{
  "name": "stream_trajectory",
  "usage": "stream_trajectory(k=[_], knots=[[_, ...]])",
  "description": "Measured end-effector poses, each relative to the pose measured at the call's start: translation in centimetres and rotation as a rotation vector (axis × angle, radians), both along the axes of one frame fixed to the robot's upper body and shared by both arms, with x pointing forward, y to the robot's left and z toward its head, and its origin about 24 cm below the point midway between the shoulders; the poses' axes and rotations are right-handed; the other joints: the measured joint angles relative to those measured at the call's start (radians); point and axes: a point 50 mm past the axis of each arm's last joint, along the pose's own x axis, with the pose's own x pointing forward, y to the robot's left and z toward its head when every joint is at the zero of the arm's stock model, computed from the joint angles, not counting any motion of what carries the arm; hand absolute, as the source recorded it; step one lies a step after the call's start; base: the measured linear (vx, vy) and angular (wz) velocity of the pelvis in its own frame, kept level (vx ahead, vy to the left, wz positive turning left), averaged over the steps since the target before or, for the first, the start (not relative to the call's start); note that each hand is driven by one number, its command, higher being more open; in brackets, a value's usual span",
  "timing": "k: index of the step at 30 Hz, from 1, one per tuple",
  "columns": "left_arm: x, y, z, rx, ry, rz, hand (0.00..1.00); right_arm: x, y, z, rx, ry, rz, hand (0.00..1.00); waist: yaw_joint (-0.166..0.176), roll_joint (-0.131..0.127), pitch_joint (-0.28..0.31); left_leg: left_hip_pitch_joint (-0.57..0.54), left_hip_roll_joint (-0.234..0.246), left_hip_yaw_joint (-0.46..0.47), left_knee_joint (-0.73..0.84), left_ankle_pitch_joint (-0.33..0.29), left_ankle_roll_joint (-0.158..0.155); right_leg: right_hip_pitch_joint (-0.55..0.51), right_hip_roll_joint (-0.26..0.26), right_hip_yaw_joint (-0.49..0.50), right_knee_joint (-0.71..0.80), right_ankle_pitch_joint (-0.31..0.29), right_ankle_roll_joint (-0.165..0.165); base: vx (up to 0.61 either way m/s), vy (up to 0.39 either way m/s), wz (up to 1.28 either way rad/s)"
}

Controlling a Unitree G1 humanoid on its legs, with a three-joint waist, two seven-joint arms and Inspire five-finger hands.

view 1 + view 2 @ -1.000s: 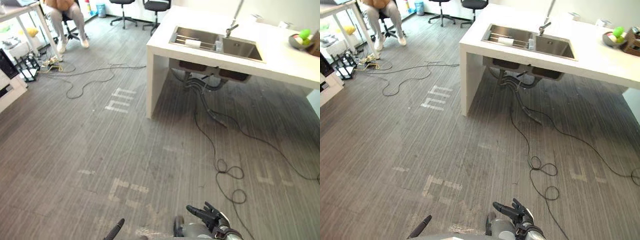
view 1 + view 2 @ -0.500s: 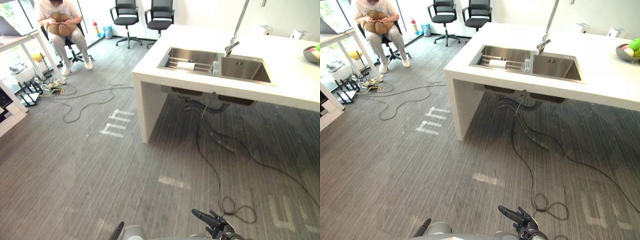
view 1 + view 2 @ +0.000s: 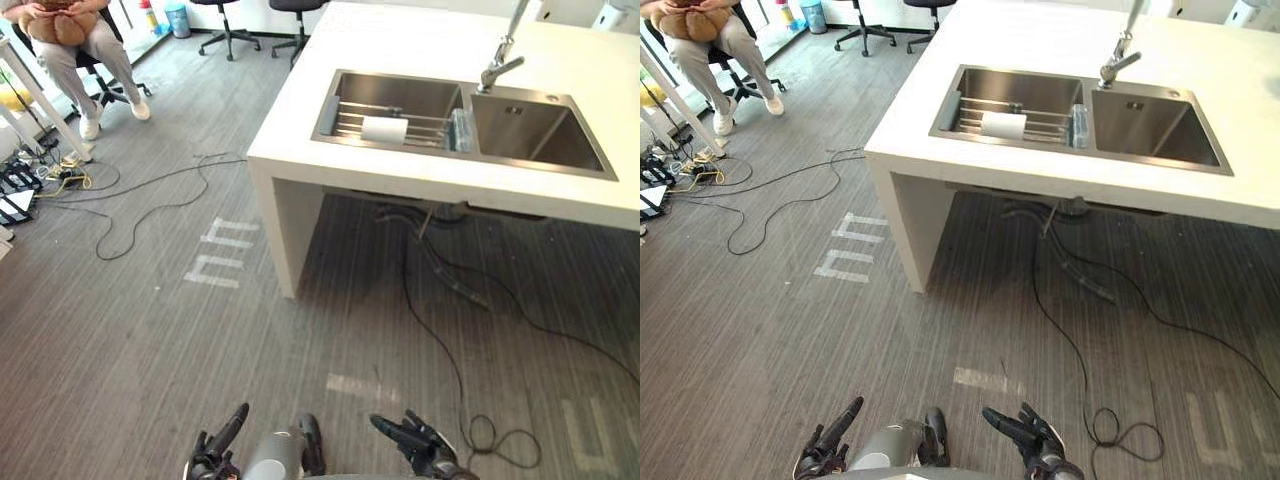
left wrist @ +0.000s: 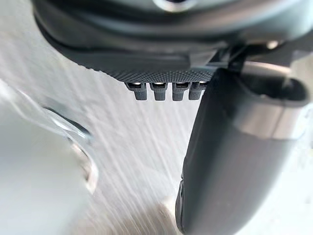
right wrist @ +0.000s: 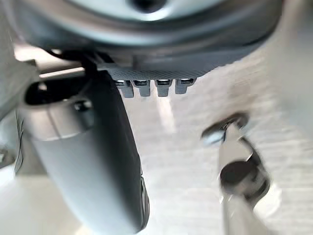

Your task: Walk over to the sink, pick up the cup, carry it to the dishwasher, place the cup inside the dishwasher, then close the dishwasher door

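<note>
1. Your left hand [image 3: 212,458] and right hand [image 3: 418,448] are low over the floor [image 3: 150,330], fingers straight and spread, holding nothing.
2. The cup [image 3: 384,129] is a white cylinder on its side on the wire rack [image 3: 345,122] in the steel sink's [image 3: 535,130] left basin, well apart from both hands.
3. You have open striped floor up to the white counter's [image 3: 400,40] square edge.

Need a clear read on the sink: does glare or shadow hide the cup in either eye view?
Left eye view: the white cup on the rack in the sink is evenly lit, no glare. Right eye view: same; dark shadow lies under the counter.
</note>
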Motion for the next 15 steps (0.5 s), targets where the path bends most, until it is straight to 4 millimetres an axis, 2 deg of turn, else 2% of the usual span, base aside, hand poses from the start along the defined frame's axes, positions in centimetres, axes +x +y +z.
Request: stream_trajectory(k=[1,3,4,5,6,7,8,9,10,11,12,13,14,15], knots=[[0.0,0.3,0.1,0.026,-0.009,-0.014,1.00,-0.4,0.3,-0.2,0.011,0.025,-0.005,1.00,-0.002,-0.013,-0.019,0.031,-0.019,-0.004,-0.033,-0.008,-0.002,-0.020,-0.008,0.010,0.073,0.000,0.001,0.16,0.077,0.10],[-0.1,0.3,0.3,0.097,0.004,-0.077,1.00,-0.9,-0.4,-0.4,0.007,0.061,-0.034,1.00,-0.006,-0.014,-0.047,0.103,-0.049,-0.013,-0.109,-0.019,-0.010,-0.124,-0.019,0.013,0.341,0.023,0.076,0.16,0.087,0.13],[0.2,0.2,0.5,0.133,0.004,-0.115,1.00,-1.0,-0.9,-0.4,-0.004,0.070,-0.039,1.00,-0.009,-0.011,-0.050,0.148,-0.061,-0.015,-0.147,-0.016,-0.014,-0.189,-0.029,0.016,0.498,0.091,0.192,0.19,0.111,0.12],[0.9,0.0,0.9,0.196,-0.002,-0.167,1.00,-1.1,-1.6,-0.4,-0.023,0.082,-0.046,1.00,-0.015,-0.010,-0.049,0.202,-0.075,-0.018,-0.191,-0.015,-0.016,-0.305,-0.063,0.006,0.744,0.186,0.234,0.22,0.138,0.07],[1.2,0.1,1.1,0.222,-0.008,-0.182,1.00,-0.9,-1.9,-0.3,-0.036,0.075,-0.044,1.00,-0.020,-0.015,-0.049,0.221,-0.082,-0.015,-0.204,-0.012,-0.020,-0.361,-0.094,-0.024,0.838,0.193,0.217,0.19,0.114,-0.02],[1.8,0.0,1.5,0.260,-0.018,-0.200,1.00,-0.3,-2.3,-0.1,-0.047,0.054,-0.043,1.00,-0.030,-0.019,-0.048,0.252,-0.091,-0.013,-0.227,-0.014,-0.018,-0.429,-0.148,-0.077,0.940,0.187,0.168,0.20,0.110,-0.11],[3.0,0.0,2.4,0.330,-0.040,-0.218,1.00,0.4,-2.8,0.3,-0.063,0.029,-0.040,1.00,-0.041,-0.019,-0.047,0.288,-0.092,-0.011,-0.257,-0.016,-0.020,-0.505,-0.196,-0.134,1.014,0.157,0.107,0.22,0.092,-0.11],[4.5,0.1,3.7,0.413,-0.086,-0.209,1.00,1.0,-3.0,0.5,-0.063,0.005,-0.050,1.00,-0.053,-0.018,-0.047,0.313,-0.085,-0.009,-0.279,-0.016,-0.023,-0.570,-0.207,-0.171,1.012,0.113,0.056,0.22,0.075,-0.07],[5.4,0.3,4.5,0.446,-0.119,-0.195,1.00,1.3,-3.0,0.6,-0.064,-0.006,-0.050,1.00,-0.061,-0.018,-0.047,0.321,-0.080,-0.011,-0.285,-0.016,-0.026,-0.593,-0.208,-0.189,0.991,0.095,0.045,0.25,0.026,0.00],[7.1,0.8,6.3,0.502,-0.189,-0.132,1.00,1.8,-3.0,0.8,-0.062,-0.021,-0.054,1.00,-0.074,-0.014,-0.044,0.336,-0.064,-0.015,-0.280,-0.014,-0.025,-0.623,-0.204,-0.238,0.900,0.048,0.046,0.28,-0.032,0.09],[9.1,1.1,8.4,0.545,-0.275,-0.063,1.00,1.9,-2.9,0.7,-0.056,-0.020,-0.063,1.00,-0.080,-0.011,-0.042,0.340,-0.044,-0.036,-0.267,-0.020,-0.034,-0.619,-0.185,-0.301,0.740,0.013,0.039,0.29,-0.064,0.13],[10.2,1.3,9.8,0.567,-0.331,-0.030,1.00,1.8,-2.8,0.6,-0.052,-0.016,-0.064,1.00,-0.080,-0.011,-0.042,0.339,-0.034,-0.051,-0.259,-0.022,-0.038,-0.611,-0.170,-0.334,0.630,0.008,0.037,0.30,-0.118,0.18],[11.8,1.6,12.5,0.610,-0.444,0.021,1.00,1.7,-2.7,0.5,-0.049,-0.007,-0.067,1.00,-0.079,-0.004,-0.035,0.347,-0.010,-0.073,-0.248,-0.038,-0.065,-0.582,-0.127,-0.379,0.403,0.017,0.034,0.31,-0.162,0.15],[12.5,1.6,13.9,0.638,-0.501,0.033,1.00,1.6,-2.5,0.5,-0.045,-0.002,-0.069,1.00,-0.077,-0.002,-0.029,0.359,-0.002,-0.084,-0.246,-0.046,-0.078,-0.566,-0.103,-0.386,0.294,0.027,0.031,0.38,-0.212,0.18]])
